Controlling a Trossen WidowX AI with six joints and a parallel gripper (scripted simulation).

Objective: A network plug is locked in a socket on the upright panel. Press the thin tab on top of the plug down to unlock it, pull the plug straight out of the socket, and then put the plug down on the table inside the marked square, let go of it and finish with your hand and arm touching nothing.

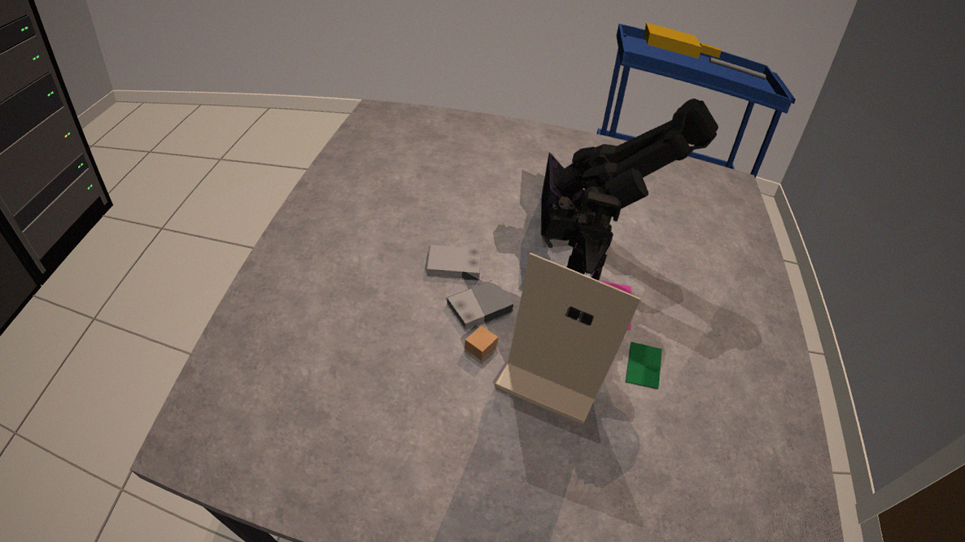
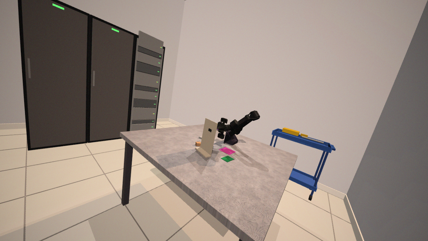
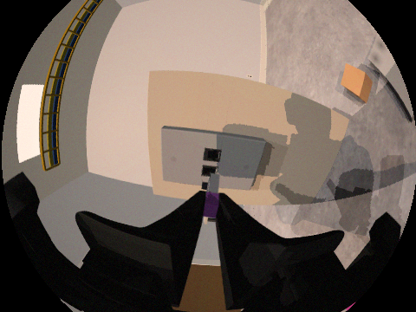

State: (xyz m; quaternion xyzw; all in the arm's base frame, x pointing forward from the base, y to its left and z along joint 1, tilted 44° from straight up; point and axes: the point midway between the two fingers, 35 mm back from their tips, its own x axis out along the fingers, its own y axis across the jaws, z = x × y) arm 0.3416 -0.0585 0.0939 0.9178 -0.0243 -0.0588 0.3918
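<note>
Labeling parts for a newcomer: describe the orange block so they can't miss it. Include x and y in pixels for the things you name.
On the table [image 1: 362,425] [image 2: 254,185], find the upright beige panel [image 1: 562,345] [image 2: 207,137]. Near its foot sits a small block [image 1: 481,342] [image 2: 198,144] [image 3: 356,82]. It alone is orange; the flat pieces [image 1: 454,259] nearby are grey.

Seen from above, a dark equipment rack [image 1: 22,121] [image 2: 136,80] with green lights stands at ten o'clock, a blue cart [image 1: 706,76] [image 2: 302,142] at one o'clock. Pale tiles [image 1: 99,275] [image 2: 60,182] surround the worktop [image 1: 362,439] [image 2: 239,179], beneath plain walls [image 1: 336,29] [image 2: 269,60] in muted light.
</note>
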